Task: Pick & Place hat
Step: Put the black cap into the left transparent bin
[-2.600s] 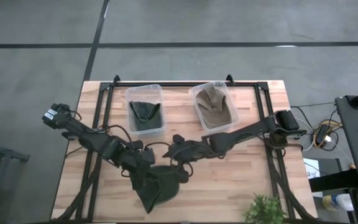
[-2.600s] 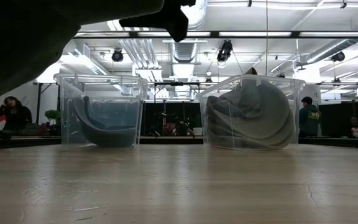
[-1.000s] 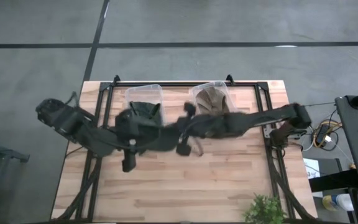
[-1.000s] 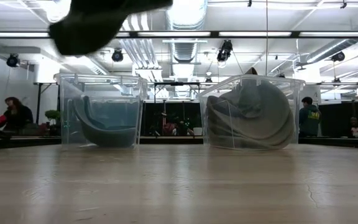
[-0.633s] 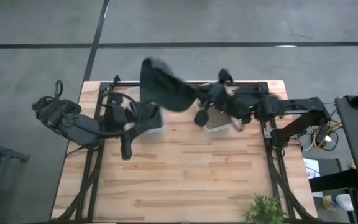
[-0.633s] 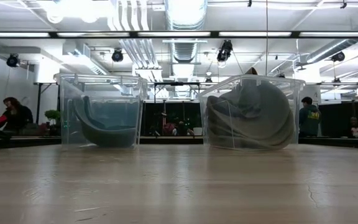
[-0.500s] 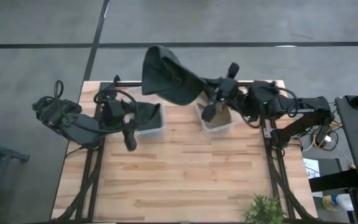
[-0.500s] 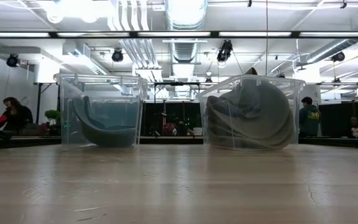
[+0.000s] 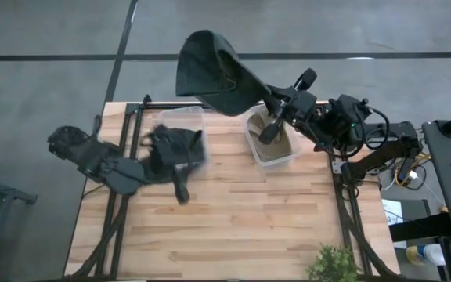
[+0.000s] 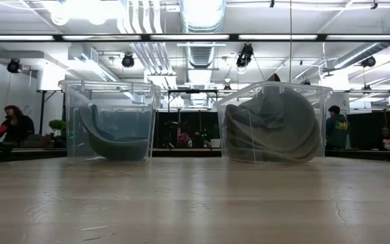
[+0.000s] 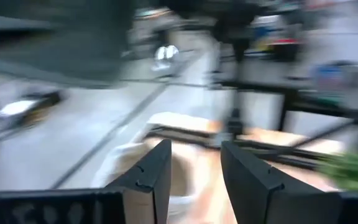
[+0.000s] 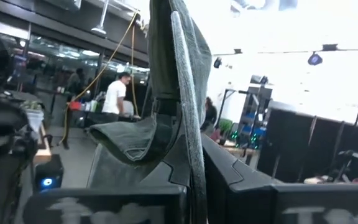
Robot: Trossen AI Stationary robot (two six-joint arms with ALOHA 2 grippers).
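Note:
A dark grey hat (image 9: 210, 70) is lifted high above the table's far edge, held by my right gripper (image 9: 271, 100), which is shut on it. In the right wrist view the hat (image 12: 166, 81) stands up between the fingers. My left gripper (image 9: 180, 192) is open and empty, high over the left bin; its two fingers show apart in the left wrist view (image 11: 194, 180). Another dark hat lies in the clear left bin (image 9: 182, 117), and a tan hat (image 9: 271, 139) lies in the clear right bin (image 9: 250, 125). My right gripper pinches an edge of the dark hat (image 12: 188, 134) between its two fingers, a single thin layer of cloth there. The fingers come from the table's right side, pointing left. The hat is lifted clear of everything and spreads out beyond the fingertips (image 9: 218, 66).
The two clear bins stand side by side at the table's far edge, also in the low view (image 10: 110, 120) (image 10: 273, 122). A small plant (image 9: 333, 265) stands at the near right corner. The near half of the wooden tabletop (image 9: 233, 227) lies bare. People stand in the room behind.
My right gripper has carried the dark hat up and toward the far right, from over the table's middle to high above the far edge. My left arm has moved up and toward the far edge, apart from the hat.

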